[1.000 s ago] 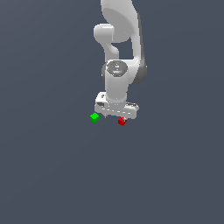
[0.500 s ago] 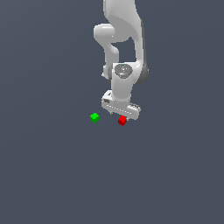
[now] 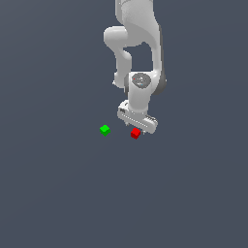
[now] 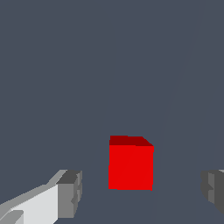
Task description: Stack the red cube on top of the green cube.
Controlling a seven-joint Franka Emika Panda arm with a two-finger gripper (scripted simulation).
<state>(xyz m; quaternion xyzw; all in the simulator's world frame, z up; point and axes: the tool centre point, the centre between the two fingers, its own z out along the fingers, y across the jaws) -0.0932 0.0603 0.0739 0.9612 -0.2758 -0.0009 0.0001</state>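
The red cube point(image 3: 135, 133) sits on the dark grey floor just in front of the white gripper's hand. The green cube point(image 3: 104, 130) lies apart from it, toward the exterior view's left. My gripper point(image 3: 137, 127) is low over the red cube and open. In the wrist view the red cube point(image 4: 131, 165) stands between the two spread fingers point(image 4: 70, 194), touching neither. The green cube does not show in the wrist view.
The white arm point(image 3: 138, 53) rises behind the cubes. The plain dark grey floor point(image 3: 63, 193) spreads all around.
The gripper hand has turned about its axis and shifted toward the exterior view's right, away from the green cube, settling over the red cube. Neither cube has moved.
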